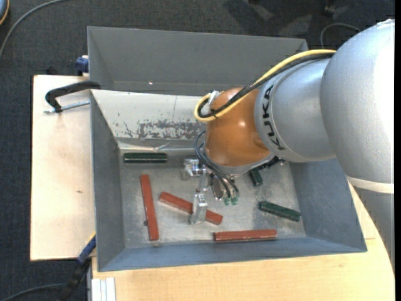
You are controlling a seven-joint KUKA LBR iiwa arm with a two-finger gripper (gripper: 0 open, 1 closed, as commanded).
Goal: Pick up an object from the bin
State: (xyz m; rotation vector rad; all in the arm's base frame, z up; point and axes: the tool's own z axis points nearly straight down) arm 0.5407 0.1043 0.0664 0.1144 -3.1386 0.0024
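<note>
My gripper (195, 188) hangs low over the middle of the bin floor, open, with nothing between its fingers. One silver fingertip (199, 211) comes down on a short red bar (178, 202) that lies slanted at the centre. The other fingertip (191, 167) stands farther back. A small dark green piece (255, 177) sits just right of the gripper, partly under the arm. A dark green bar (280, 211) lies to the right on the floor.
A long red bar (148, 207) lies along the left side. Another red bar (244, 235) rests by the front wall. A dark green bar (145, 158) lies at the back left. The arm's orange cover and cables hang over the bin's back right.
</note>
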